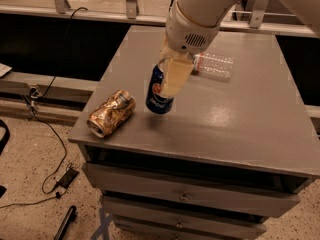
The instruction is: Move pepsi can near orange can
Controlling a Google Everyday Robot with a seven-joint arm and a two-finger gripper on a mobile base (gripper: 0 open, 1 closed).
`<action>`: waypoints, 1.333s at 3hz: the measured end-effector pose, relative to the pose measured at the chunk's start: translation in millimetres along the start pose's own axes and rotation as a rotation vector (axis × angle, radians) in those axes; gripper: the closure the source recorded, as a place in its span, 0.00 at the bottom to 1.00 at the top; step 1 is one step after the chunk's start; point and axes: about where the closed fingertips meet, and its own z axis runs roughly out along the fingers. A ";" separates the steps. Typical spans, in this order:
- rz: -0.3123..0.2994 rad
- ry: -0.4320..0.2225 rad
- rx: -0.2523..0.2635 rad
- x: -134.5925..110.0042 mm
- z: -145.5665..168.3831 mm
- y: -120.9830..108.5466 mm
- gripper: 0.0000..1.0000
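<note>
The pepsi can (158, 102) is dark blue with the round logo. It hangs tilted just above the grey table top (235, 119), left of centre. My gripper (164, 86) comes down from above and is shut on the can; one pale finger (176, 76) covers its right side. The orange can (111, 113), orange-gold and badly dented, lies on its side near the table's front left corner, a short gap to the left of the pepsi can.
A clear plastic bottle (215, 66) lies on its side behind and to the right of the gripper. The table is a drawer cabinet with drop-offs at its left and front edges. Cables (50, 134) lie on the floor at left.
</note>
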 end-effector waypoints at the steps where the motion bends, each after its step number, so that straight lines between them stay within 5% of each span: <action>1: -0.071 0.040 0.004 -17.2 36.5 -11.0 1.00; 2: -0.108 0.093 -0.002 -22.4 58.5 -14.8 0.82; 4: -0.112 0.094 -0.001 -23.3 59.2 -14.5 0.35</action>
